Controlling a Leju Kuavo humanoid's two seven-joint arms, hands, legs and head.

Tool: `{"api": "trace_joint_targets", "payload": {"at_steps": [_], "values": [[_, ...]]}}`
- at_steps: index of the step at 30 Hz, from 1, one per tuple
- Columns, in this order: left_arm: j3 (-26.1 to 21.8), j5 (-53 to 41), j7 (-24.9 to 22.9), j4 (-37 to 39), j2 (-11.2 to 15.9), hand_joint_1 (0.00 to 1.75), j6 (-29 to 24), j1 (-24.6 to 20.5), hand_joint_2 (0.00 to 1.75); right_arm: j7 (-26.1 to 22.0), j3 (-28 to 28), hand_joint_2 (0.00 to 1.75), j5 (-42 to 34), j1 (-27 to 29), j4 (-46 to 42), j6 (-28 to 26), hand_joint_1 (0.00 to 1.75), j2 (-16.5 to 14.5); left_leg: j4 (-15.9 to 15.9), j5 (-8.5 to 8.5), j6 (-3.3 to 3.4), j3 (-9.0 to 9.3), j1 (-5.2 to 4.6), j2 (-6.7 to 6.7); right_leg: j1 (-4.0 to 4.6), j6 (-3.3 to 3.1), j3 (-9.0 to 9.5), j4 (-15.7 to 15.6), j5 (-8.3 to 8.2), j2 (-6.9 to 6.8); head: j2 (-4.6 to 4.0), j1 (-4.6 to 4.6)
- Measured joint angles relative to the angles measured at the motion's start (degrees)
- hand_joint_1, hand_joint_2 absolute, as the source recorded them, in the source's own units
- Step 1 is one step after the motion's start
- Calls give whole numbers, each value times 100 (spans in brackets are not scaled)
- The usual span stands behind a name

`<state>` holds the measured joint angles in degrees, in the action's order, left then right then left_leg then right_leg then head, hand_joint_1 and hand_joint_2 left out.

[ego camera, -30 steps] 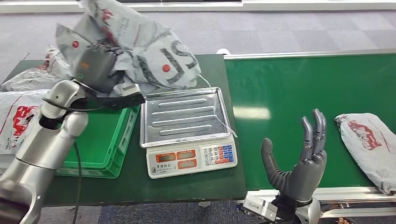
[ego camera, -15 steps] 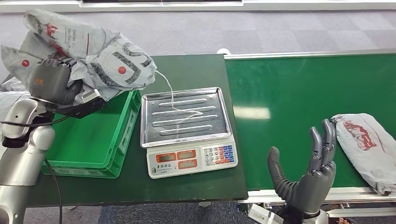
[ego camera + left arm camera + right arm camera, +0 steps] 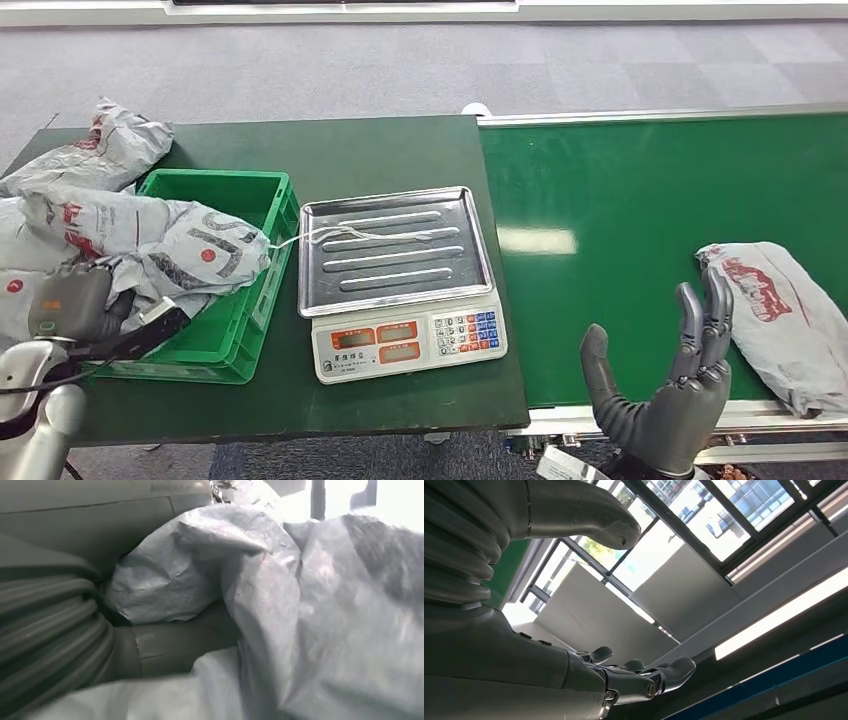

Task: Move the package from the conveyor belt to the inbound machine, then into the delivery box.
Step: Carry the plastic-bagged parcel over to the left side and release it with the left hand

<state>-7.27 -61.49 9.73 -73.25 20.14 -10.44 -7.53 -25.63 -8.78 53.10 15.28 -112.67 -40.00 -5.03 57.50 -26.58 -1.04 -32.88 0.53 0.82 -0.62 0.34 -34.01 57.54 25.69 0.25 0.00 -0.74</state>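
While its fingers are hidden under crumpled grey plastic in the head view, the left hand (image 3: 75,305) appears to grip the package (image 3: 165,250) at its near edge; the left wrist view shows the ribbed cover pressed against the same grey wrapping, so the hold looks intact, though exactly how the fingers lie cannot be told. The package sags over the near-left rim of the green delivery box (image 3: 262,190), partly inside it and partly draped outside toward the hand. A thin white string (image 3: 330,234) trails from the package onto the steel tray of the inbound machine (image 3: 395,250), the scale just beside the box. Other grey bags (image 3: 100,155) lie on the table left of the box.

The right hand (image 3: 665,395) is raised near the belt's front edge, fingers spread and upright, holding nothing. Just beside it, a second package (image 3: 780,310) rests on the conveyor belt (image 3: 620,190).

Judging from this, the weighing stage seems finished for the held package and the drop is nearly complete: release and letting it settle fully into the box remain. The belt package is untouched.
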Motion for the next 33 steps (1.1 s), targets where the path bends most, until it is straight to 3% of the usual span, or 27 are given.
{"api": "trace_joint_targets", "payload": {"at_steps": [1,3,5,7,16,19,24,26,29,33], "values": [[-91,-81,-3,-3,-52,167,-7,155,175,39,-1,175,11,-6,0,0,0,0,0,-1,0,-1,0,0,0,-1,0,0,1,-1,0,0],[-268,-267,-10,-3,-166,80,-15,388,175,127,-7,175,53,-23,0,0,0,0,0,-2,-1,-1,0,-2,0,-1,0,-1,2,-3,0,0],[-415,-458,-35,-1,-303,0,5,508,87,221,-25,175,129,-37,0,0,0,0,0,-4,0,0,0,-6,0,-2,3,-1,2,-7,0,0],[-532,-623,-97,23,-437,0,5,523,0,302,-54,175,204,-48,-1,0,0,0,-1,-9,1,1,-1,-10,-1,0,13,-1,7,-12,0,-1],[-801,185,-7,-83,-1066,0,-419,525,0,290,-75,175,305,-22,-63,0,0,-5,-3,-11,0,37,0,-20,-1,3,46,0,16,-27,0,0],[-830,741,224,-280,-1242,0,-658,616,0,262,-75,175,304,-20,-72,0,0,-16,-2,-11,-1,36,0,-20,-1,3,44,0,16,-26,0,-1],[-653,1823,996,-1395,-1793,0,-2224,986,0,122,-73,175,333,-26,-77,0,0,-122,3,-20,8,35,-3,-19,-3,6,42,-2,18,-25,0,-1],[-520,1986,1587,-1901,-2093,0,-2722,1111,0,9,-67,175,369,-29,-85,0,0,-202,4,-23,11,33,-5,-23,-5,10,44,-3,21,-31,0,-1],[-456,2374,2726,-2639,-2691,0,-2914,1197,0,-420,1,175,320,-24,-135,0,0,-401,5,-24,14,30,-6,-30,-5,13,45,-4,23,-40,0,2],[-379,2959,3030,-3474,-3184,0,-2950,1237,0,-1245,210,175,-31,48,-307,-1,0,-766,6,-28,14,32,-4,-26,-4,13,46,-4,22,-38,0,-1]]}}
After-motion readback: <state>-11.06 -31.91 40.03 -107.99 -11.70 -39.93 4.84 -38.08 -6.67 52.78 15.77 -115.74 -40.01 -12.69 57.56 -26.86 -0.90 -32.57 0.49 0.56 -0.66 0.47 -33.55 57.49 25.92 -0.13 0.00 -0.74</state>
